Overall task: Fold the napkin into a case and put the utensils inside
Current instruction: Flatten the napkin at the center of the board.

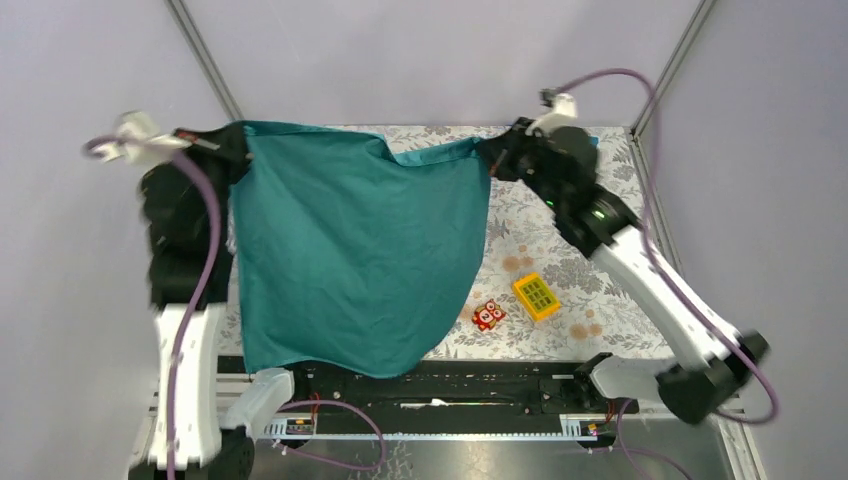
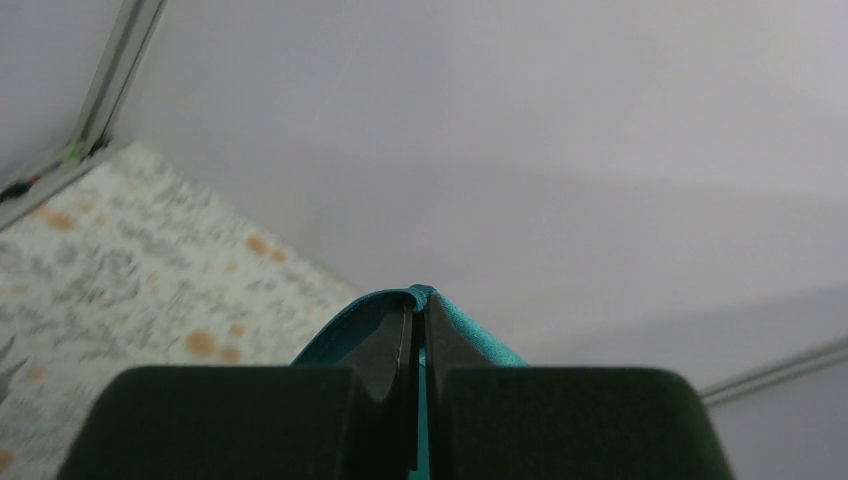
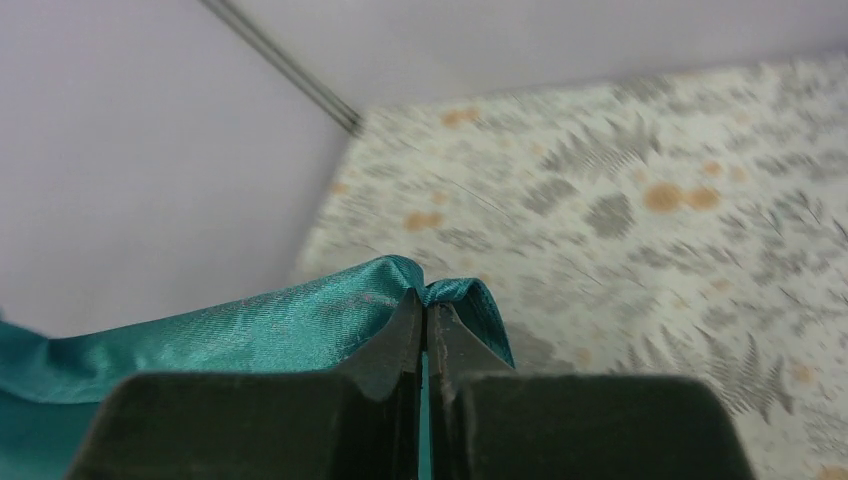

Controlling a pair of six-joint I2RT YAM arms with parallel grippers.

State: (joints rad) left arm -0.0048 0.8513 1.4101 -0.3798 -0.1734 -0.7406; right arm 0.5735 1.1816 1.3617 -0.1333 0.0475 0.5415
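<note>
The teal napkin [image 1: 355, 255] hangs spread like a sheet above the table, held up by its two top corners. My left gripper [image 1: 232, 140] is shut on the napkin's top left corner, and a fold of teal napkin [image 2: 470, 325] wraps over its tips [image 2: 419, 300]. My right gripper [image 1: 492, 155] is shut on the top right corner, with shiny teal napkin [image 3: 260, 325] bunched at its tips [image 3: 425, 300]. The lower edge droops toward the arm bases. No utensils and no folded case show in any view.
A small red owl toy [image 1: 488, 315] and a yellow gridded block [image 1: 536, 295] lie on the floral tablecloth [image 1: 560, 225] to the right of the hanging cloth. Metal frame posts [image 1: 205, 55] rise at the back corners. The arm bases sit along the near edge.
</note>
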